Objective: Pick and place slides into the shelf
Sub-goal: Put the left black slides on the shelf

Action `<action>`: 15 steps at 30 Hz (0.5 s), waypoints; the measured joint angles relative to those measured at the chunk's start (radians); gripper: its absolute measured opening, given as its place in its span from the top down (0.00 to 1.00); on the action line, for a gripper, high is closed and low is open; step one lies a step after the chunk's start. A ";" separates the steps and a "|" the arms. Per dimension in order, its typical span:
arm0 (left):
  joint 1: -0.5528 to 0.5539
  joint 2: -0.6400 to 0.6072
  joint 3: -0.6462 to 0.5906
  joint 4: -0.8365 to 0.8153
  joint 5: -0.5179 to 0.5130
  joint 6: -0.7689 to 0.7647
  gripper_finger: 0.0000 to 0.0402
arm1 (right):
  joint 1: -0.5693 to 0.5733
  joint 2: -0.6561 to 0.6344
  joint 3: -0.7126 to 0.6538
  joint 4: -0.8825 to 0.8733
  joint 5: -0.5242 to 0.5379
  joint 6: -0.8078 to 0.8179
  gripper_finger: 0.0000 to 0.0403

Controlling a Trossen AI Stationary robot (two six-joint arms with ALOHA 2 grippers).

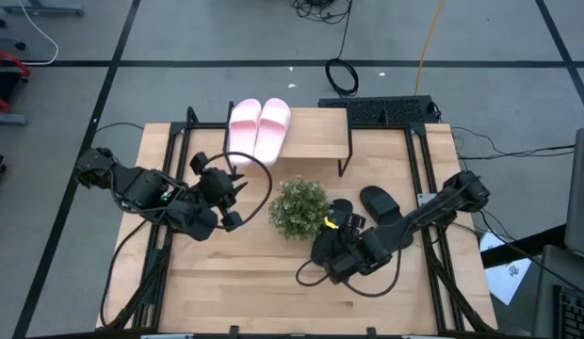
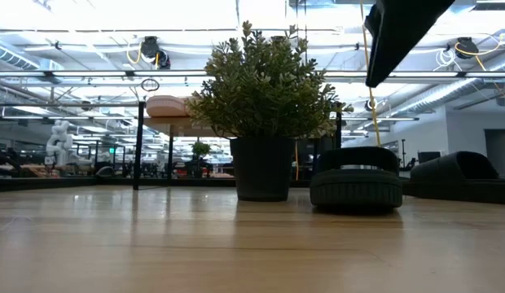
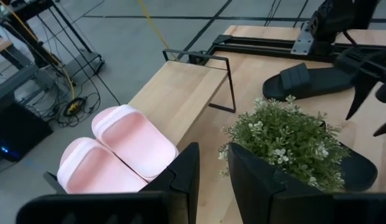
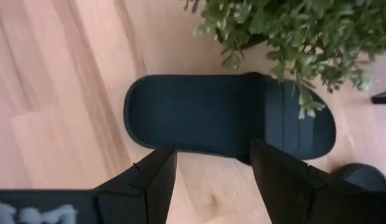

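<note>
Black is the colour that matters now: we see one black slide (image 4: 227, 118) lying flat on the table (image 1: 235, 292) just beside the plant (image 1: 299, 207), directly beyond the right gripper (image 4: 213, 180), whose fingers are spread with a clear gap between them. From the right wrist view, the slide's long axis runs parallel to the line between the two fingers, so we judge a descent here would not straddle its width. The second black slide (image 1: 380, 202) lies a little farther toward the right arm's base. Both pink slides (image 1: 259, 127) already sit side by side on the shelf (image 1: 316, 132), whose other half is bare.

The left gripper (image 3: 211, 168) waits near the pink pair, fingers parted and empty; the right arm is plainly nearer the black slides.

Leaves overhang the strap end of the nearer slide, and in the high view the gripper hides most of it.
</note>
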 joint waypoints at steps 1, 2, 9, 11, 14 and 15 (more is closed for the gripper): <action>0.000 0.000 0.000 0.000 0.000 0.004 0.79 | -0.004 0.003 0.000 -0.005 -0.001 0.001 0.51; -0.001 0.000 0.000 0.000 0.000 0.011 0.79 | -0.006 0.005 0.000 -0.014 -0.003 0.003 0.51; -0.003 0.000 0.000 -0.002 -0.001 0.033 0.79 | -0.014 0.001 -0.058 -0.042 -0.006 0.066 0.51; -0.003 0.000 0.000 -0.002 -0.001 0.046 0.79 | -0.014 -0.002 -0.079 -0.031 -0.006 0.079 0.51; -0.003 0.000 0.000 -0.002 -0.006 0.064 0.79 | -0.014 -0.001 -0.109 -0.007 -0.004 0.079 0.51; -0.003 0.000 0.000 -0.002 -0.006 0.070 0.79 | -0.014 0.000 -0.116 -0.002 -0.001 0.079 0.51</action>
